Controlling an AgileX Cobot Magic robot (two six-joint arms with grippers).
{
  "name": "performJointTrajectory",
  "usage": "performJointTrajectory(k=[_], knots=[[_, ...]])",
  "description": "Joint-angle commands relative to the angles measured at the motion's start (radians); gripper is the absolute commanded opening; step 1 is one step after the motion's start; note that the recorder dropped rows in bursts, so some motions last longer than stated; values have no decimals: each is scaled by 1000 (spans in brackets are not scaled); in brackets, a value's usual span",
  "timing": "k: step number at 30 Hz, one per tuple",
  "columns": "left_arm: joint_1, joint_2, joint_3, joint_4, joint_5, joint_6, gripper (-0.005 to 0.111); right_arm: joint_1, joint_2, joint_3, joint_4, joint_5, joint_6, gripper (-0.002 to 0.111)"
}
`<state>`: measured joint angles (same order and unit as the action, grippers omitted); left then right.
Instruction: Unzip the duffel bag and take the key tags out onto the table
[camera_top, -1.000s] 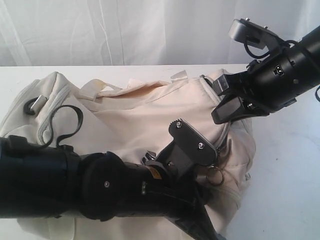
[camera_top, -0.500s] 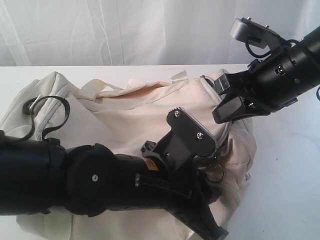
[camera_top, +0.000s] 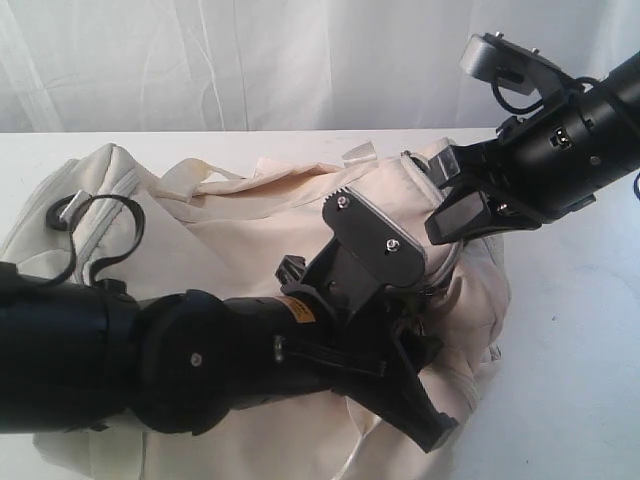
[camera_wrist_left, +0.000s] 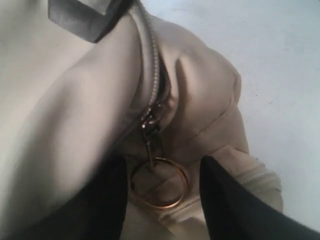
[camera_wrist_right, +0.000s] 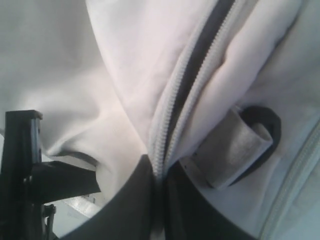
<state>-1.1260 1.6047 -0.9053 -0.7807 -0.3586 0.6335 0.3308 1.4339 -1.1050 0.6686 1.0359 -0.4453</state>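
The cream duffel bag (camera_top: 250, 215) lies across the white table (camera_top: 580, 380). Its grey zipper (camera_wrist_left: 152, 75) ends in a slider and a gold pull ring (camera_wrist_left: 159, 182). My left gripper (camera_wrist_left: 162, 162) is open, with the ring hanging between its two black fingers (camera_wrist_left: 107, 200), untouched. In the exterior view the left wrist hides the ring. At the bag's far right end my right gripper (camera_wrist_right: 159, 167) is shut on the zipper seam (camera_wrist_right: 195, 75) of the bag. The same right gripper (camera_top: 455, 215) shows in the exterior view. The key tags are hidden.
A black D-ring (camera_wrist_right: 262, 127) on a grey webbing loop sits beside the right fingers. A black cable (camera_top: 105, 235) from the left arm loops over the bag's left end. A white curtain (camera_top: 250, 60) hangs behind the table.
My left arm has moved up and forward along the bag toward the zipper end, and its wrist now covers the gold ring in the exterior view. The right arm has stayed still.
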Motion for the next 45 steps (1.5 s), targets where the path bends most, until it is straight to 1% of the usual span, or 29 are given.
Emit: performJointTrajectory(k=[1,3,4,6,7,8,9,11,13,14,15,16,18,20,21,23,27,32,37,45], knots=[[-3,52,8,-6,-7,-51,51,-2,-12,-11,11,13,-7,0],[-3,83,8,34,11,-128,51,-2,-12,-11,11,13,-7,0],[-3,87,8,38,23,-141,51,-2,-12,-11,11,13,-7,0],[-3,92,8,38,42,-168,41,-2,-12,-11,11,13,-7,0],[-3,75,8,38,46,-194,26,-2,-12,-11,11,13,-7,0],[-3,62,8,38,46,-197,19,-2,-12,-11,9,13,-7,0],[-3,35,8,38,46,-197,8,-2,-12,-11,9,13,-7,0],[-3,-14,8,38,77,-191,0,-2,-12,-11,9,13,-7,0],[-3,-59,8,38,152,-186,0,-2,-12,-11,9,13,-7,0],[-3,-71,8,39,199,-181,4,-2,-12,-11,9,13,-7,0],[-3,-76,8,44,227,-157,12,-2,-12,-11,9,13,-7,0],[-3,-79,8,58,233,-118,22,-2,-12,-11,9,13,-7,0],[-3,-79,8,60,165,-101,45,-2,-12,-11,9,15,-7,0],[-3,-79,8,65,121,-101,57,-2,-12,-11,9,15,-7,0],[-3,-79,8,65,108,-101,59,-2,-12,-11,9,15,-7,0],[-3,-79,8,65,90,-101,62,-2,-12,-11,9,15,-7,0],[-3,-67,8,65,69,-111,61,-2,-12,-11,9,15,-7,0],[-3,-17,8,65,74,-158,61,-2,-12,-11,9,15,-7,0],[-3,24,6,65,2,-170,61,-2,-12,-11,9,15,-7,0],[-3,72,-70,69,15,-170,61,-2,-12,-11,7,15,-7,0]])
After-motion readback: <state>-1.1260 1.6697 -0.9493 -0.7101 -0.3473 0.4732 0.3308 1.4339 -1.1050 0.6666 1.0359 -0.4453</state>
